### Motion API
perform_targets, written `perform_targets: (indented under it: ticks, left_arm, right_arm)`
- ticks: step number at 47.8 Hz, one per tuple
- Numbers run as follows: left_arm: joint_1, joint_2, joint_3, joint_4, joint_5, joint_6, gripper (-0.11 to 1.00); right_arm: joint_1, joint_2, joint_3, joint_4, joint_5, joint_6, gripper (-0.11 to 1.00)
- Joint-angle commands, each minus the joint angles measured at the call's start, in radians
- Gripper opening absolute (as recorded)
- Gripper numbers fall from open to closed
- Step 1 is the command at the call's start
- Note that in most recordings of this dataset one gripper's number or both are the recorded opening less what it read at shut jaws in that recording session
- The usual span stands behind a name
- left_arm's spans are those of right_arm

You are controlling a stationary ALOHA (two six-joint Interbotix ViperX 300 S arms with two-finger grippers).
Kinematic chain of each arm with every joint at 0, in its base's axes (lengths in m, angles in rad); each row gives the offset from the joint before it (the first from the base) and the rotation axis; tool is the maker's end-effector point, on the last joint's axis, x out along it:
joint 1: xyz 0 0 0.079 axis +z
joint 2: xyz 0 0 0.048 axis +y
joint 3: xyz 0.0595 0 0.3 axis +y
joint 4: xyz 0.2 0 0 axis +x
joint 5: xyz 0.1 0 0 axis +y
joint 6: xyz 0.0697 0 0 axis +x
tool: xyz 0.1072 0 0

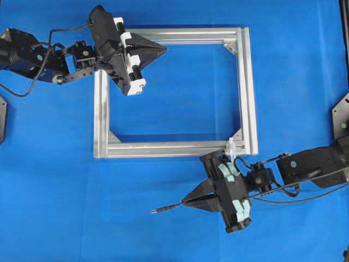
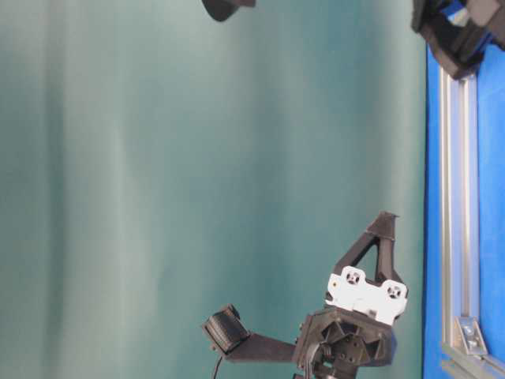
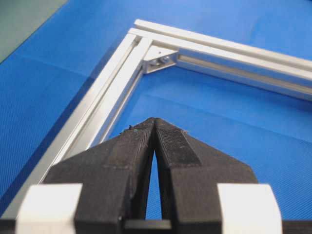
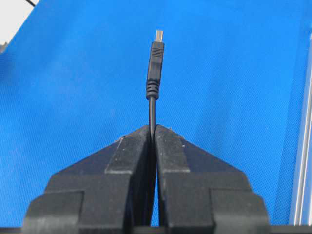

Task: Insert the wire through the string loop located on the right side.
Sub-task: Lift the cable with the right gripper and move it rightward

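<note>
Right pincer (image 4: 154, 127) pinches the thin black wire (image 4: 152, 109) — ribbed plug ahead; left pincer (image 3: 155, 122) closed, empty.

Silver frame (image 1: 246, 93) — brushed, grooved metal; blue table cover (image 1: 174, 109) — finely woven matt cloth; wire (image 4: 155, 68) — smooth black plastic.

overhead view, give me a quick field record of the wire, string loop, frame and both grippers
wire: thin black cable with plug tip, sticking out left of the right gripper, plug end free
right gripper: shut on the wire, outside the frame's near rail
string loop: tiny whitish loop at the frame's lower right corner, wire not through it
frame: silver aluminium square on blue mat
left gripper: shut, empty
</note>
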Motion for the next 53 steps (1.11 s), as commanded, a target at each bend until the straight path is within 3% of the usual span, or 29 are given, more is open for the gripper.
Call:
perform_targets:
  ticks: [1, 42, 53]
  left_arm:
    - [0.002, -0.029, -0.018, 0.002, -0.005, 0.0, 0.0]
    - [0.002, -0.029, -0.017, 0.002, -0.005, 0.0, 0.0]
    - [0.002, -0.029, -0.015, 0.002, -0.005, 0.0, 0.0]
  right_arm:
    - [0.005, -0.029, -0.008, 0.0, -0.003, 0.002, -0.04]
    - [0.005, -0.029, -0.006, 0.002, -0.002, 0.002, -0.04]
    - [0.014, -0.069, 0.049, 0.006, 0.014, 0.009, -0.04]
